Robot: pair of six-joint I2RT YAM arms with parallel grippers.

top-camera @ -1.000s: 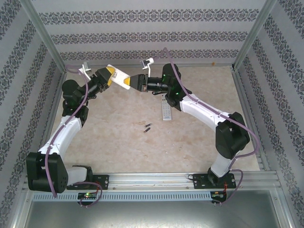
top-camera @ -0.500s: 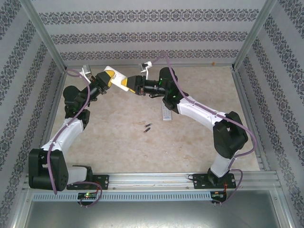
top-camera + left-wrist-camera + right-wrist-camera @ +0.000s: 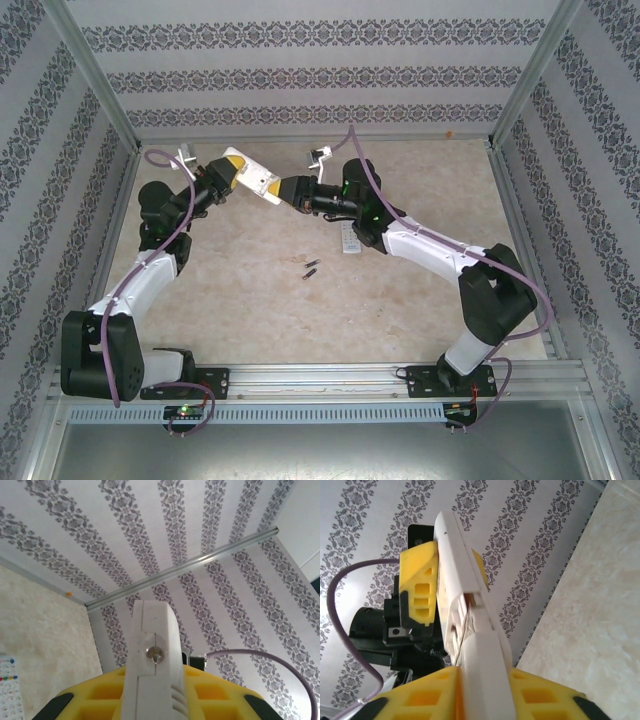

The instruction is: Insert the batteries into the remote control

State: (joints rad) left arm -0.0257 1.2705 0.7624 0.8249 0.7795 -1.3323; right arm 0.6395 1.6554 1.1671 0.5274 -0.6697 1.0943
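A white remote with coloured buttons is lying near the middle of the beige marbled table. Patterned walls are enclosing the table. A small orange dot is sitting at the table's far edge.

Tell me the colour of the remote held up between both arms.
The remote is white, best seen in the right wrist view.

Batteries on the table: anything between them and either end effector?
Nothing visible lies over the small dark cylindrical batteries. But both the left end effector and right end effector are clamped on the white plastic remote control, held in the air.
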